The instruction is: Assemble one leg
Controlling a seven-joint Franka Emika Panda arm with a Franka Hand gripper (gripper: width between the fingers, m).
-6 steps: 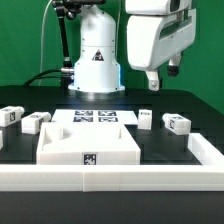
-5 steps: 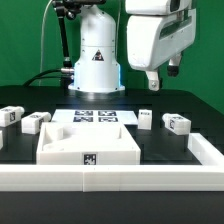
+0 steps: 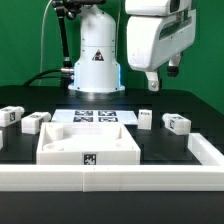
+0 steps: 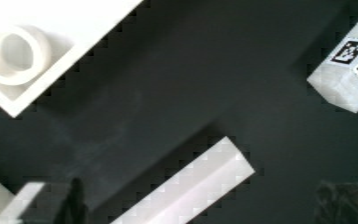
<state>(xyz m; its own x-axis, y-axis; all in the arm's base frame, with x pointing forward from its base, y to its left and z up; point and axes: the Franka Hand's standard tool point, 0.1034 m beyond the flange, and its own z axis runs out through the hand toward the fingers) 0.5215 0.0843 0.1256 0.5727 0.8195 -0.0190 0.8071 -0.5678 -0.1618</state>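
Bearing black-and-white square tag (image 4: 357,52): leg (image 4: 341,75); hand (image 3: 158,80) spread, aloft.

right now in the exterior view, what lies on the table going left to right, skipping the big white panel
far-left leg → second leg → marker board → third leg → far-right leg

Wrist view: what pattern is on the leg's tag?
Black-and-white squares; the tag on the white leg shows best in the wrist view.
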